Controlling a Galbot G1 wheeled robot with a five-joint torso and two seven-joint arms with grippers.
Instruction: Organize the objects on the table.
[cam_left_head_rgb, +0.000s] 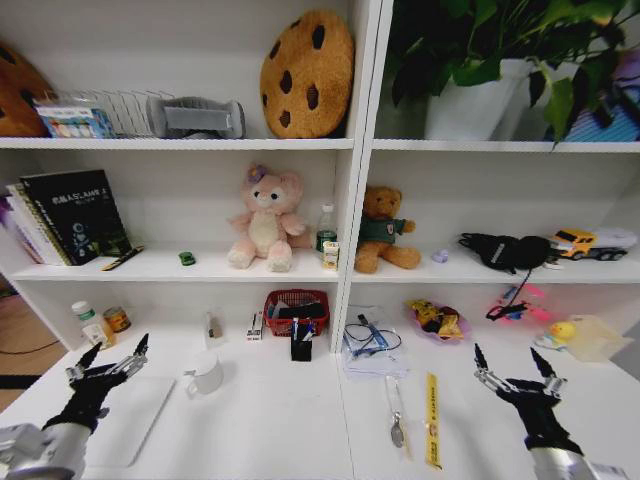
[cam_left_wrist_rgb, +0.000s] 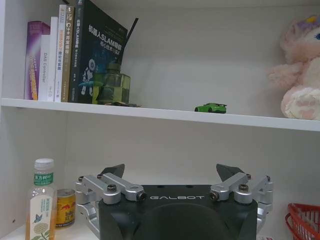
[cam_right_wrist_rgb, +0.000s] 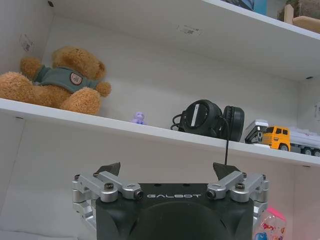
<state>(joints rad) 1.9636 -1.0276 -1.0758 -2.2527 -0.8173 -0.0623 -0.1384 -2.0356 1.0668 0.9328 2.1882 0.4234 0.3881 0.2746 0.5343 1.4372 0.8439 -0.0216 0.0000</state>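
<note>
Small clutter lies across the white table (cam_left_head_rgb: 290, 420): a white mug (cam_left_head_rgb: 205, 373), a black pen holder (cam_left_head_rgb: 301, 346) with pens, a red basket (cam_left_head_rgb: 296, 305), a tangle of cable on papers (cam_left_head_rgb: 372, 345), a spoon (cam_left_head_rgb: 397, 425) and a yellow strip (cam_left_head_rgb: 432, 410). A flat silver-white slab (cam_left_head_rgb: 140, 420) lies at the front left. The tiny green toy car (cam_left_head_rgb: 187, 258) (cam_left_wrist_rgb: 210, 107) sits on the shelf above. My left gripper (cam_left_head_rgb: 108, 360) (cam_left_wrist_rgb: 171, 172) hovers open over the slab's far end. Over the table's right side my right gripper (cam_left_head_rgb: 510, 368) (cam_right_wrist_rgb: 165, 169) is open and holds nothing.
A drink bottle (cam_left_head_rgb: 88, 322) (cam_left_wrist_rgb: 41, 200) and a can (cam_left_head_rgb: 117, 319) stand at the back left. A snack bowl (cam_left_head_rgb: 437, 320) and a yellow toy (cam_left_head_rgb: 563, 331) lie at the back right. Shelves behind hold books (cam_left_head_rgb: 70, 215), plush toys (cam_left_head_rgb: 265, 220), headphones (cam_left_head_rgb: 505, 250) (cam_right_wrist_rgb: 210, 119) and a toy truck (cam_left_head_rgb: 590, 243).
</note>
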